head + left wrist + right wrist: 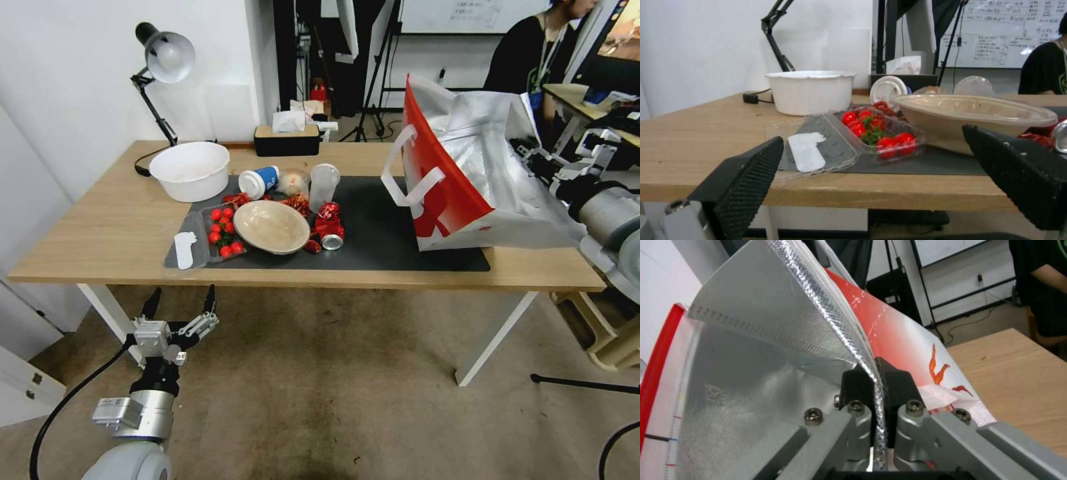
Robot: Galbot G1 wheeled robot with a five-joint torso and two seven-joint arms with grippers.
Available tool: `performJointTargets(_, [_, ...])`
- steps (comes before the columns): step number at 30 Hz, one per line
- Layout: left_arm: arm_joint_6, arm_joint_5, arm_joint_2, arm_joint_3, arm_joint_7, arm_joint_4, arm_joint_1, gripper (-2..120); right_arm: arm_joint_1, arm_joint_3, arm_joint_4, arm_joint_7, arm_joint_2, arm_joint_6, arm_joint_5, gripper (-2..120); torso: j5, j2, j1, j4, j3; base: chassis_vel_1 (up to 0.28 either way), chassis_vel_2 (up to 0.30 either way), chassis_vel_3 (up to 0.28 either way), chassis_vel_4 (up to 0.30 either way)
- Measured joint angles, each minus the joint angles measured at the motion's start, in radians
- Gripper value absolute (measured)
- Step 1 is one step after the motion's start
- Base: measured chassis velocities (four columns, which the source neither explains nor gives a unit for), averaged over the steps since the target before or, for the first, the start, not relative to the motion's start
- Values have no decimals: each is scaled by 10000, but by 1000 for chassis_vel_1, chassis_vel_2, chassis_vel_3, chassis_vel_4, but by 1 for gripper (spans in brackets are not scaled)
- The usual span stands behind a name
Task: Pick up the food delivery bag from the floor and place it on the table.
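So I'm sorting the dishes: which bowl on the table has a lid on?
The tan oval bowl beside the tomatoes, under a clear lid. The white bowl near the lamp is open.

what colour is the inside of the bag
Silver: the bag has a crinkled foil lining, clearest in the right wrist view, where the right gripper pinches its edge.
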State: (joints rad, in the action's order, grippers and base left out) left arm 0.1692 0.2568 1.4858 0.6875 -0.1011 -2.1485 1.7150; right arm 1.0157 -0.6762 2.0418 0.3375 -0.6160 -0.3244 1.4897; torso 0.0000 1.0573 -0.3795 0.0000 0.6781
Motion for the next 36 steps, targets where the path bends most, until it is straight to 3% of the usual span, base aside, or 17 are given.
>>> performJointTargets(7, [0, 0, -12, 0, -19, 4, -6, 100, -4, -27, -27, -66, -1, -21, -1, 12, 0, 0, 0, 0, 0, 0, 0, 0, 0])
performJointTargets(9, [1, 0, -21, 0, -30, 6, -7, 100, -22, -38, -55, -99, 10, -23, -11, 24, 0, 0, 0, 0, 0, 0, 0, 0, 0])
performJointTargets(18, [43, 0, -30, -6, -88, 23, -7, 100, -110, -93, -114, -136, 62, 19, -127, 55, 0, 0, 0, 0, 0, 0, 0, 0, 0])
performJointTargets(20, [43, 0, -30, -6, -88, 23, -7, 100, -110, -95, -115, -138, 62, 20, -128, 55, 0, 0, 0, 0, 0, 0, 0, 0, 0])
performJointTargets(21, [44, 0, -31, -7, -93, 23, -7, 100, -112, -99, -117, -141, 64, 23, -134, 65, 0, 0, 0, 0, 0, 0, 0, 0, 0])
performJointTargets(24, [45, 0, -30, -7, -94, 23, -7, 100, -114, -103, -120, -142, 65, 25, -139, 65, 0, 0, 0, 0, 0, 0, 0, 0, 0])
performJointTargets(25, [47, 0, -31, -8, -99, 23, -7, 100, -116, -107, -122, -145, 68, 29, -149, 80, 0, 0, 0, 0, 0, 0, 0, 0, 0])
performJointTargets(27, [47, 0, -31, -8, -99, 23, -7, 100, -116, -108, -123, -146, 69, 29, -152, 82, 0, 0, 0, 0, 0, 0, 0, 0, 0])
performJointTargets(29, [50, 0, -32, -10, -110, 23, -6, 100, -117, -122, -136, -243, 83, 118, -264, 96, 1, 0, 0, -1, 0, 0, 0, 0, 0])
performJointTargets(36, [55, 0, -30, -20, -145, 30, -16, 100, -78, -200, -96, -969, 161, 777, -687, 100, 0, 0, 0, 0, 0, 0, 0, 0, 0])
